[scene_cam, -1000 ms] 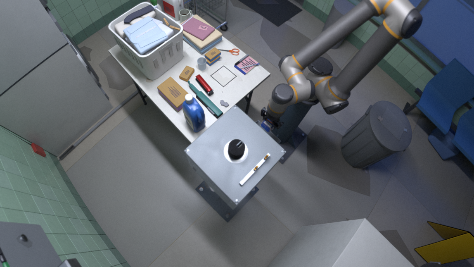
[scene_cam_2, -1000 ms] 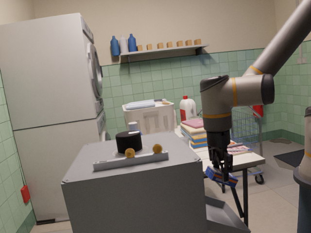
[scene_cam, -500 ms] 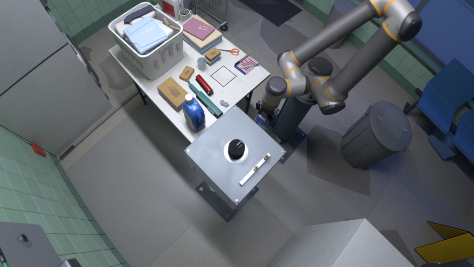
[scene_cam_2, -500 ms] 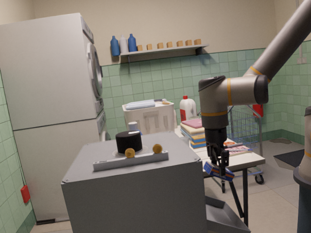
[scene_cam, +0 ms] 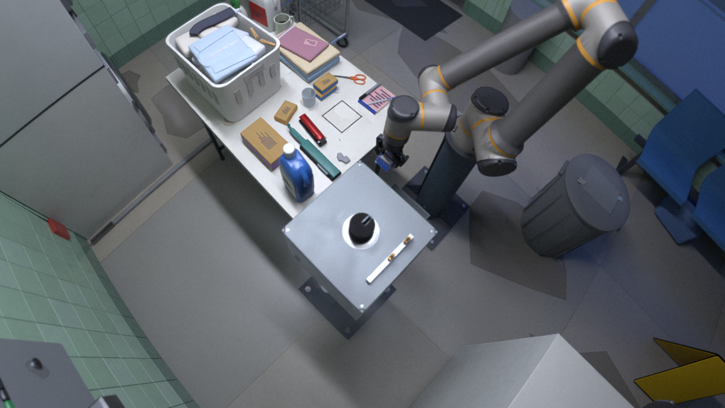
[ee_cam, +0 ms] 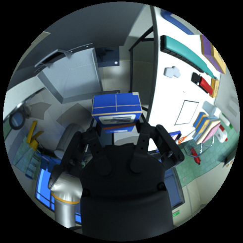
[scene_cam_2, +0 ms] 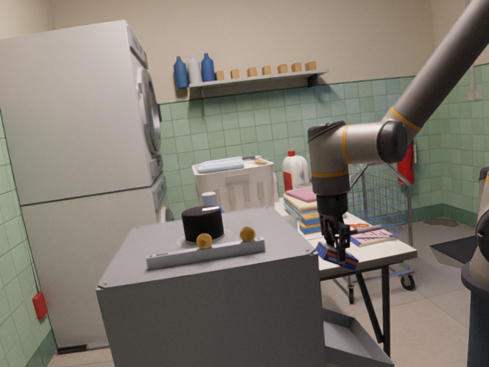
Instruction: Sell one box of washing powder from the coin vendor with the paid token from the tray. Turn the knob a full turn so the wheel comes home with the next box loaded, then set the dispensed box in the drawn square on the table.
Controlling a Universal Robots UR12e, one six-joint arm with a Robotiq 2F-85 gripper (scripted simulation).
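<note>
The vendor's chute (scene_cam_2: pixel 351 339) is partly hidden behind the vendor's side and stands empty at the lower right. The blue washing powder box (scene_cam_2: pixel 337 255) (ee_cam: pixel 116 109) (scene_cam: pixel 383 162) hangs tilted in my closed gripper (scene_cam_2: pixel 335 245) (ee_cam: pixel 116 124) (scene_cam: pixel 389 156), in the air beside the table's near edge and next to the grey vendor (scene_cam: pixel 357 236). The drawn square (scene_cam: pixel 341 116) (ee_cam: pixel 186 112) lies on the table beyond. The black knob (scene_cam: pixel 361 227) (scene_cam_2: pixel 202 223) sits on the vendor's top, with two tokens (scene_cam_2: pixel 204 240) (scene_cam_2: pixel 247 234) on the tray rail (scene_cam: pixel 390 258).
A white laundry basket (scene_cam: pixel 228 56) stands at the table's far end. Around the square lie a red stapler (scene_cam: pixel 312 129), a teal bar (scene_cam: pixel 314 152), a grey cup (scene_cam: pixel 308 96), stacked small boxes (scene_cam: pixel 325 85), scissors (scene_cam: pixel 355 78) and a pink notepad (scene_cam: pixel 376 98). A bin (scene_cam: pixel 575 203) stands by my base.
</note>
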